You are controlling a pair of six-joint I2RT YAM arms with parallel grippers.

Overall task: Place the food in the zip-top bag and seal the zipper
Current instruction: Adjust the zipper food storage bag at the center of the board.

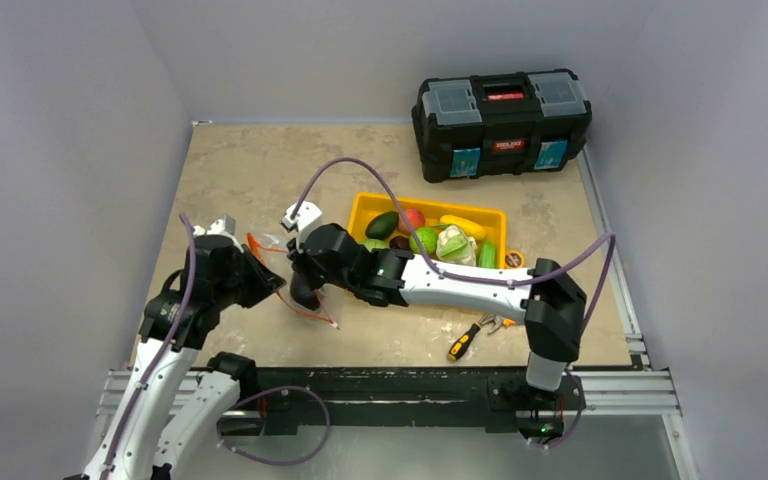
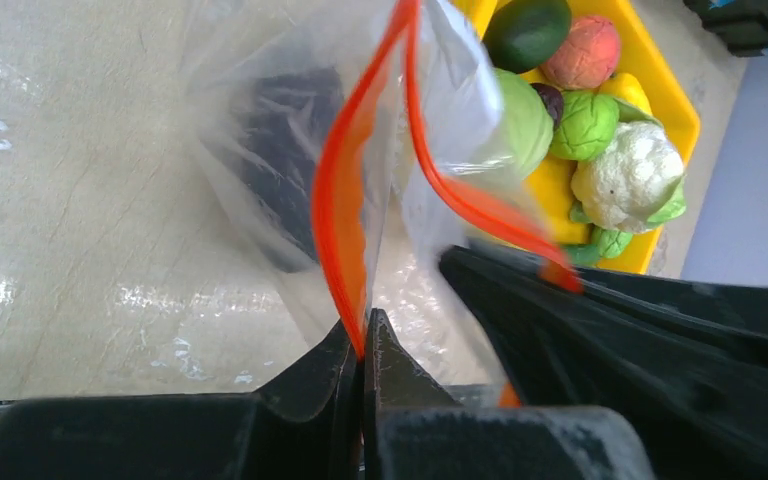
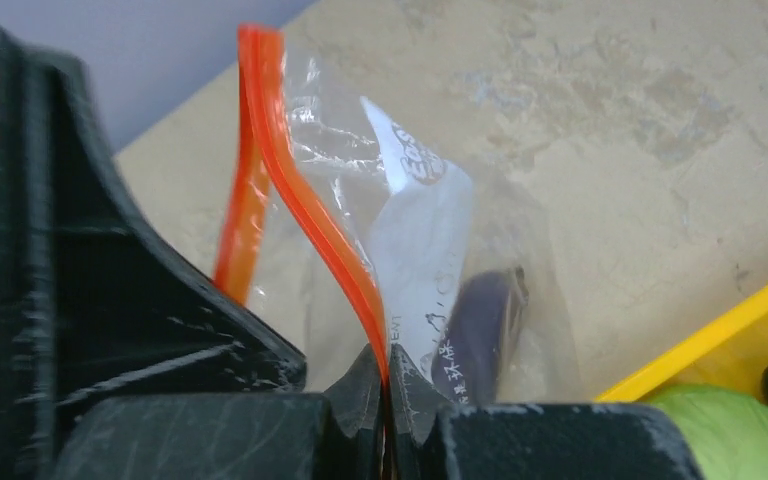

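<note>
The zip-top bag (image 1: 312, 300) is held up off the table between both grippers, its mouth open. My left gripper (image 2: 363, 340) is shut on one side of the red-orange zipper (image 2: 340, 200). My right gripper (image 3: 387, 355) is shut on the other side of the zipper (image 3: 310, 210). A purple eggplant (image 3: 480, 325) lies inside the bag and shows dark through the plastic in the left wrist view (image 2: 290, 150). The rest of the food sits in the yellow tray (image 1: 360, 208): avocado (image 2: 526, 30), a red piece (image 2: 582, 52), cabbage (image 2: 582, 125), cauliflower (image 2: 628, 175).
A black toolbox (image 1: 502, 122) stands at the back right. A screwdriver (image 1: 463, 341) and pliers (image 1: 490, 323) lie near the front, right of the bag. The tray is just right of the bag.
</note>
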